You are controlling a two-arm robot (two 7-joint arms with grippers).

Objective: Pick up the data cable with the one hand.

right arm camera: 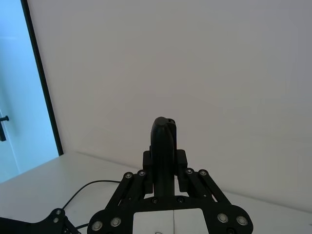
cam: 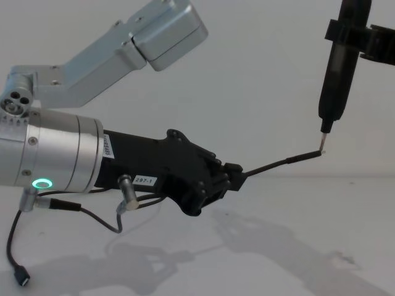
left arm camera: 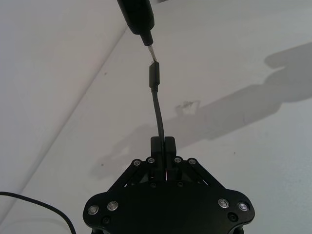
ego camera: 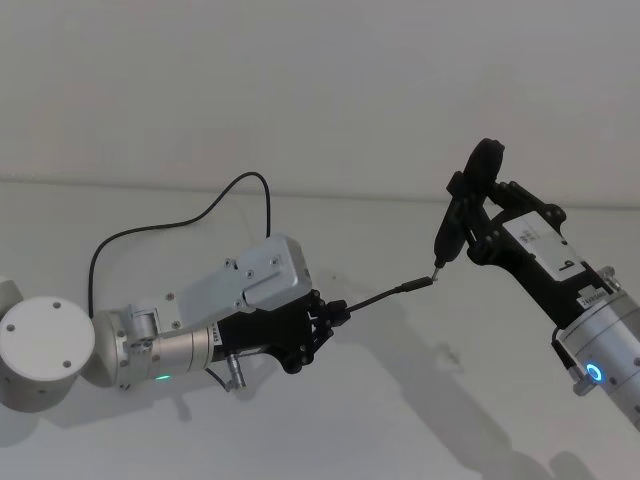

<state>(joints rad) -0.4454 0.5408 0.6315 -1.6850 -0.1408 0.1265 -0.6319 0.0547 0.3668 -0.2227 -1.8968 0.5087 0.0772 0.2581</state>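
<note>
Your left gripper (ego camera: 335, 312) is clamped on the cable (ego camera: 385, 294), its plug (left arm camera: 154, 76) touching the tip of the tool (cam: 336, 71) your right gripper (right arm camera: 165, 163) grasps.

Hidden and cut-off parts

The data cable (ego camera: 385, 293) vanished between the left gripper's (ego camera: 335, 310) closed fingers (left arm camera: 169, 145), so the clamped stretch was unseen. In the chest view the upright tool (cam: 336, 80) ran off the top edge, and the right gripper (ego camera: 478, 222) holding it was cropped at the right. Whether plug tip and tool pin touched was too small to tell.
</note>
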